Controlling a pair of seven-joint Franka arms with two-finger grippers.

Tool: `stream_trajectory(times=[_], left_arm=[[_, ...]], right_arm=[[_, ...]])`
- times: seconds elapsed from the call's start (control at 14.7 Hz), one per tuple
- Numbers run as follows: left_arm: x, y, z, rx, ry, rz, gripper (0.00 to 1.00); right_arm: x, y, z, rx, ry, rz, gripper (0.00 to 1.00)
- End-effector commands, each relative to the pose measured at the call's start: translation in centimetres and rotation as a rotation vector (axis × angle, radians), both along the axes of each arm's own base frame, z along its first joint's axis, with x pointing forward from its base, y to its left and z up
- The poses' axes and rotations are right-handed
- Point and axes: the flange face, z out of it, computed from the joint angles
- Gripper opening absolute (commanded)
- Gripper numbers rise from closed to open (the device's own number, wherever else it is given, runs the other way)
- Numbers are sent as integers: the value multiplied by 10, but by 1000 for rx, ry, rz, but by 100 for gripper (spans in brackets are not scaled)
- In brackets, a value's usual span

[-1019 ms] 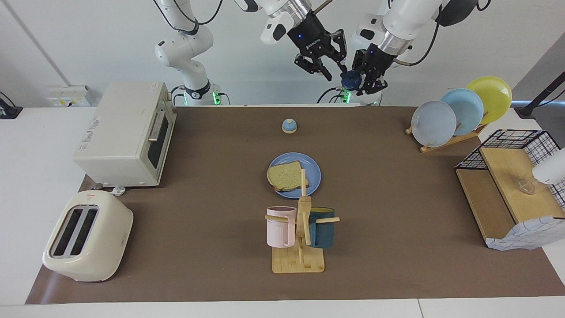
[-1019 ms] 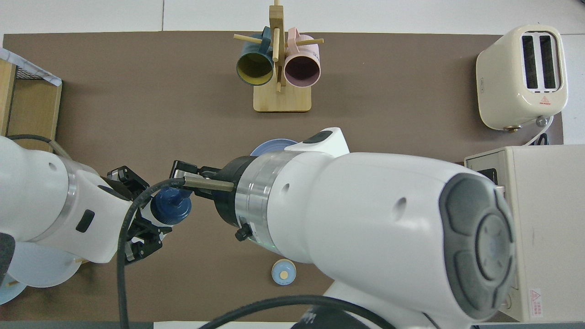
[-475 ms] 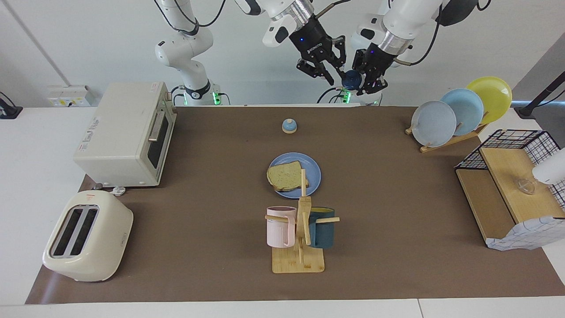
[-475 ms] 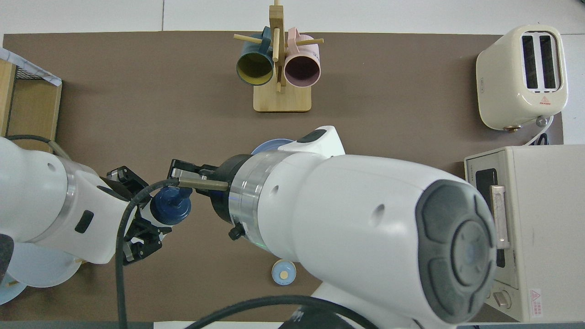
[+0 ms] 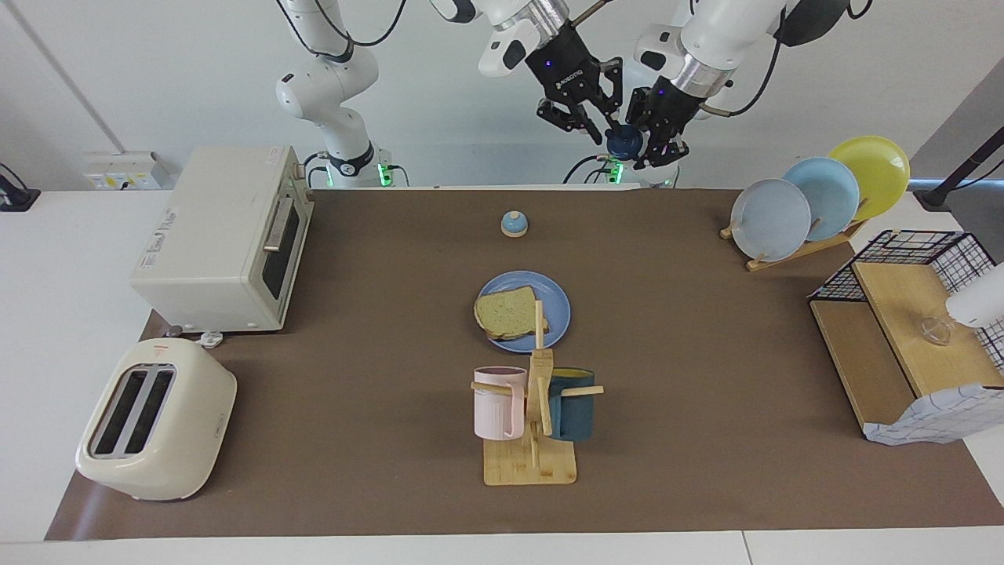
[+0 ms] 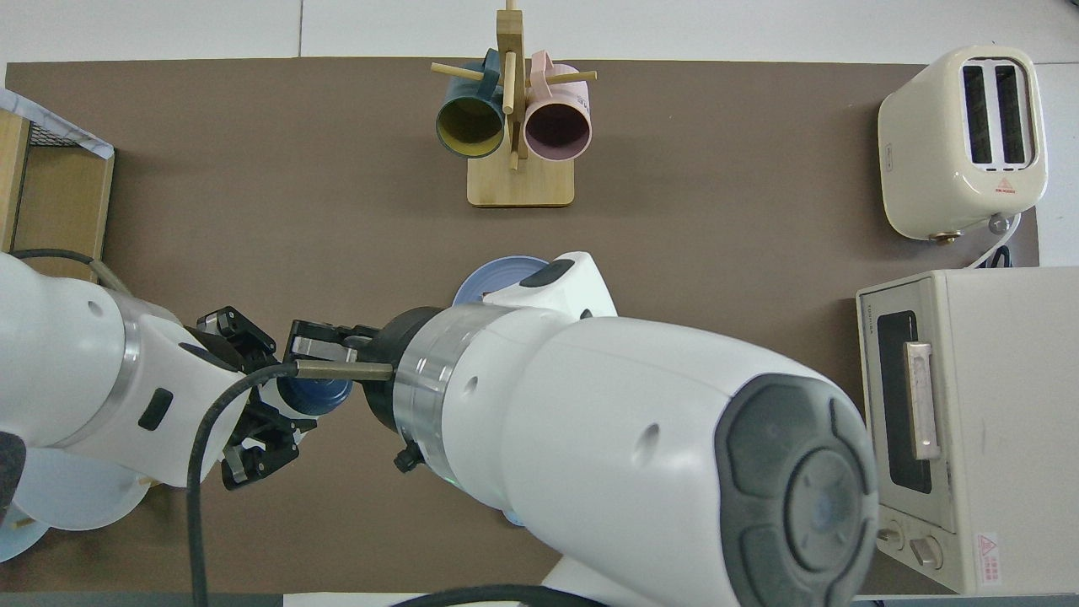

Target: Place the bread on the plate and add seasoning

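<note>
My left gripper (image 5: 645, 145) jaws clamp the seasoning bottle (image 5: 625, 143) aloft over the counter's (image 5: 706, 329) robot-side edge. My right gripper (image 5: 600, 125) reaches its cap, jaws partly open and closing. Steady the bottle; bread (image 5: 506, 312) lies on the blue plate (image 5: 557, 302).

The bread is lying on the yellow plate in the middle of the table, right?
Not quite. The bread lies on the blue plate, as the facing view shows. The yellow plate stands upright in the rack at the left arm's end of the table.
</note>
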Motion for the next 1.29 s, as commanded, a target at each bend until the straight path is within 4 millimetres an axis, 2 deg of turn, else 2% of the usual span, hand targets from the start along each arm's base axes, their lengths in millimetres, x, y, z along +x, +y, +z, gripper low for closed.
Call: stream_trajectory(times=[0.0, 0.2, 0.27, 0.34, 0.48, 0.54, 0.88, 1.02, 1.15, 1.22], left_arm=[[-8, 2, 2, -5, -10, -18, 15], [-8, 2, 2, -5, -10, -18, 15], [-8, 1, 2, -5, -11, -20, 14], [-8, 2, 2, -5, -10, -17, 11], [-10, -1, 2, -3, -11, -23, 1], [-10, -2, 2, -2, -10, -20, 0], [-10, -2, 2, -2, -11, -18, 0], [-11, -3, 2, -3, -12, -21, 0], [-11, -3, 2, -3, -12, -21, 0], [-11, -3, 2, -3, -12, -21, 0]], right_arm=[[2, 0, 3, 3, -10, -30, 24], [-1, 0, 4, 5, -9, -32, 14], [-1, 1, 4, 4, -9, -30, 9], [1, 0, 3, 4, -7, -32, 0], [0, 0, 4, 7, -7, -32, 0], [2, -1, 3, 6, -7, -34, 0], [12, -9, 2, 13, 1, -54, 0], [19, -18, 3, 10, 3, -71, 0], [29, -29, 25, 39, -16, -89, 0], [30, -29, 25, 35, -15, -86, 0]])
